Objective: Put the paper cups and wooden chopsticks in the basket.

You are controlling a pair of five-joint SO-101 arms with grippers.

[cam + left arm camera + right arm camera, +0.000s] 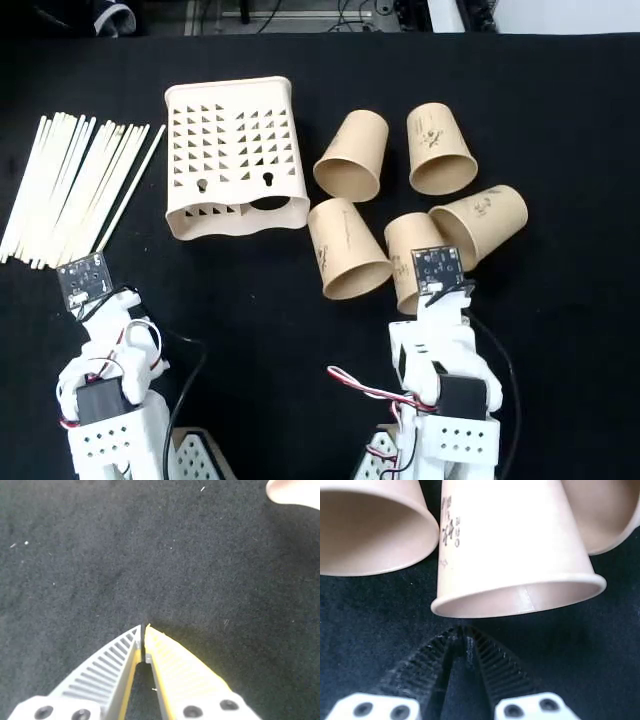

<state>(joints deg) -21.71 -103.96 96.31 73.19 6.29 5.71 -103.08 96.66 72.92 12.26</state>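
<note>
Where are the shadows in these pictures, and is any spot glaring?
High view: the black cloth hides cast shadows, and only the cups' insides look darker. Right wrist view: the nearest cup has a brightly lit wall, with no harsh glare. Left wrist view: the cloth is fairly evenly lit, with pale specks of lint standing out.

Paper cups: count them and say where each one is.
5, all on their sides right of the basket: two farther back, one cup beside another; three nearer the arms: left, middle (just ahead of the right gripper) and right. None seems hidden.
</note>
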